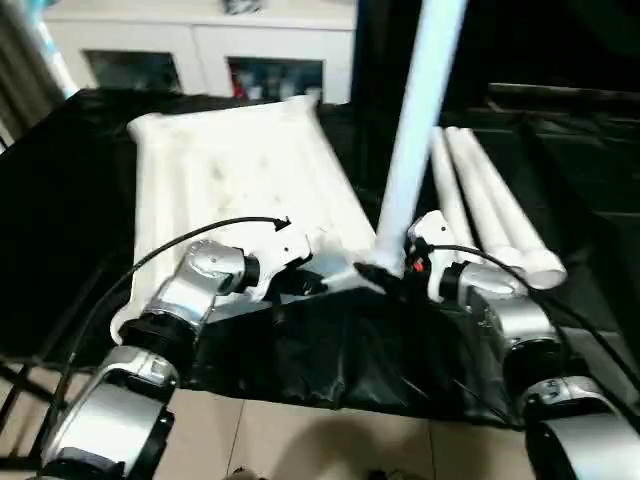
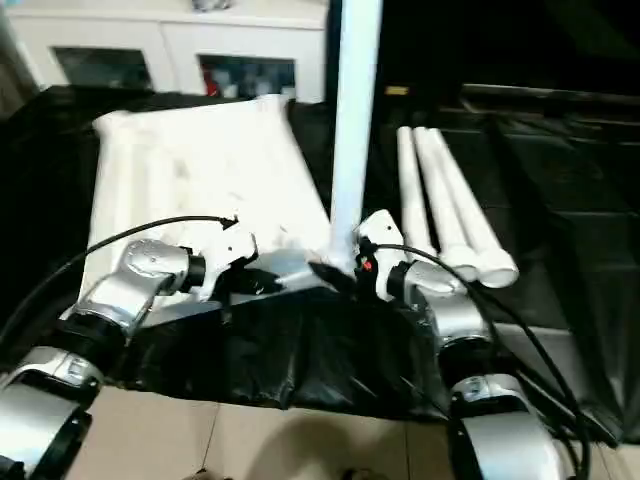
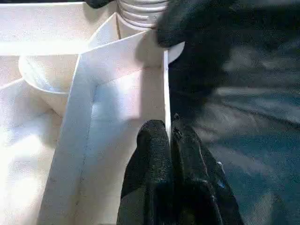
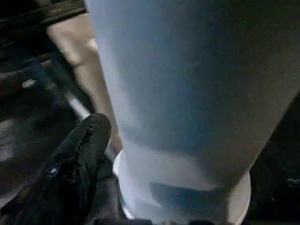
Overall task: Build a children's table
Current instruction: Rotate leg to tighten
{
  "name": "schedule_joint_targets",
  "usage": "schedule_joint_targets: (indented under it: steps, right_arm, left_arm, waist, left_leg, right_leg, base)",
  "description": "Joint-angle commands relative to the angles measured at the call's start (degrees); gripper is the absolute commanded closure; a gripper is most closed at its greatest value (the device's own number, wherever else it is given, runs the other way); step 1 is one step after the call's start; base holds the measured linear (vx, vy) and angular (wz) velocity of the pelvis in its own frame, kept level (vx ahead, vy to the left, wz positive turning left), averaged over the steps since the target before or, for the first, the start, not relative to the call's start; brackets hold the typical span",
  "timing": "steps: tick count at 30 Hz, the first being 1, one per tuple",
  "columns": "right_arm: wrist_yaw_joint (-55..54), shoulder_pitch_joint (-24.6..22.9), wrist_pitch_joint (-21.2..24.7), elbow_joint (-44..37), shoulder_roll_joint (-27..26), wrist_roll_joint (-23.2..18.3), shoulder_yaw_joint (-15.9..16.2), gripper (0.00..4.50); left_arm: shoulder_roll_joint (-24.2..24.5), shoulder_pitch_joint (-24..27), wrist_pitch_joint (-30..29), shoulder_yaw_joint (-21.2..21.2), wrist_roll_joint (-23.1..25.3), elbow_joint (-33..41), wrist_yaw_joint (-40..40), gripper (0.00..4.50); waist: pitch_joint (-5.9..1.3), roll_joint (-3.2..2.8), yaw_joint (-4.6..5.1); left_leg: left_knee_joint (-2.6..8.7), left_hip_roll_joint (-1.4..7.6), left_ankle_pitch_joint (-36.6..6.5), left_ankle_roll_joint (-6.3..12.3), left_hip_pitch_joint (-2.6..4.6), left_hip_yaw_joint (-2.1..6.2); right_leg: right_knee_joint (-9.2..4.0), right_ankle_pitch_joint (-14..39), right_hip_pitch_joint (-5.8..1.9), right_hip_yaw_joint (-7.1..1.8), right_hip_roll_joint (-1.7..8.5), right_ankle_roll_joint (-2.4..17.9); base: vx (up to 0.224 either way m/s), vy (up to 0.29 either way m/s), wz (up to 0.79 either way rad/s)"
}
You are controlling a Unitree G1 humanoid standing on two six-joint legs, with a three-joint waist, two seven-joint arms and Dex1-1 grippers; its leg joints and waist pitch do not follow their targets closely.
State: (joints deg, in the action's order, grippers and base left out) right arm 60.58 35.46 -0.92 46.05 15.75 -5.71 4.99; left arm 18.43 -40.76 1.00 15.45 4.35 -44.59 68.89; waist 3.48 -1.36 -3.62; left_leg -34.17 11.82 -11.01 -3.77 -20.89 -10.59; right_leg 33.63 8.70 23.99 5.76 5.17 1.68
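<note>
Presently the left pincer (image 3: 169, 136) clamps the tabletop (image 1: 230, 165) rim while the right pincer (image 1: 385, 272), spread wide, flanks the upright leg (image 1: 410, 130), which, if poorly seated, could topple.

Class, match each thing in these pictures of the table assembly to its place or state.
Things:
1. upright leg
2. three spare legs
3. left hand
4. tabletop

Places or states:
A. lying side by side on the black cloth
B. shut on a thin rib of the tabletop
C. standing in a corner socket
D. lying underside up

Pairs: 1-C, 2-A, 3-B, 4-D
</note>
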Motion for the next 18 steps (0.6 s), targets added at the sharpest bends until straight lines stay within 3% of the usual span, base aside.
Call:
schedule_joint_targets:
  steps: [1, 2, 8, 12, 18]
  right_arm:
    - [4.39, -0.62, 1.68, -1.02, -0.19, -0.60, 2.26, 0.60]
    - [5.17, -0.55, 2.14, -1.05, 0.01, -0.67, 2.27, 0.85]
    - [10.28, -0.65, 4.13, -2.04, 1.46, -0.65, 3.35, 1.26]
    - [11.67, -0.87, 4.96, -2.69, 1.58, -1.20, 3.75, 1.63]
    - [9.92, -2.69, 6.40, -4.46, -0.23, -2.51, 2.99, 1.69]
  left_arm:
    - [-0.24, -0.01, 0.74, 1.40, -0.58, 1.23, 3.03, 4.50]
    - [-0.01, -0.04, 0.90, 1.47, -0.64, 1.07, 3.45, 4.50]
    - [1.58, -0.20, 1.60, 1.55, -0.72, 0.29, 6.44, 4.50]
    - [1.91, -0.42, 1.61, 1.42, -1.10, -0.11, 7.58, 4.50]
    - [0.81, -1.25, 0.45, 0.54, -1.05, -1.45, 4.61, 4.50]
  waist:
    - [-4.78, 0.15, -0.20]
    - [-4.64, 0.15, -0.23]
    - [-4.26, 0.28, -0.42]
    - [-4.35, 0.29, -0.44]
    - [-4.59, 0.18, -0.64]
  left_leg:
    - [3.45, 1.69, -6.67, 7.26, 0.38, 0.11]
    - [3.53, 1.72, -7.95, 6.66, 0.35, 0.14]
    - [3.76, 1.70, -12.02, 3.52, 0.77, 0.05]
    - [3.73, 1.66, -10.73, 3.55, 0.52, 0.09]
    - [3.54, 1.65, -8.23, 4.48, 0.29, 0.08]
  right_leg:
    - [-2.14, 4.08, -4.00, -2.83, 3.18, 16.99]
    - [-2.31, 6.19, -3.96, -2.82, 3.26, 16.61]
    - [-3.38, 15.72, -3.59, -2.99, 3.40, 13.74]
    - [-3.23, 15.10, -3.67, -2.97, 3.35, 13.42]
    - [-2.69, 10.62, -3.79, -2.95, 3.34, 14.34]
  base:
    - [0.000, 0.000, 0.00]
    - [0.000, 0.000, 0.00]
    - [0.000, 0.000, 0.00]
    - [0.000, 0.000, 0.00]
    - [0.000, 0.000, 0.00]
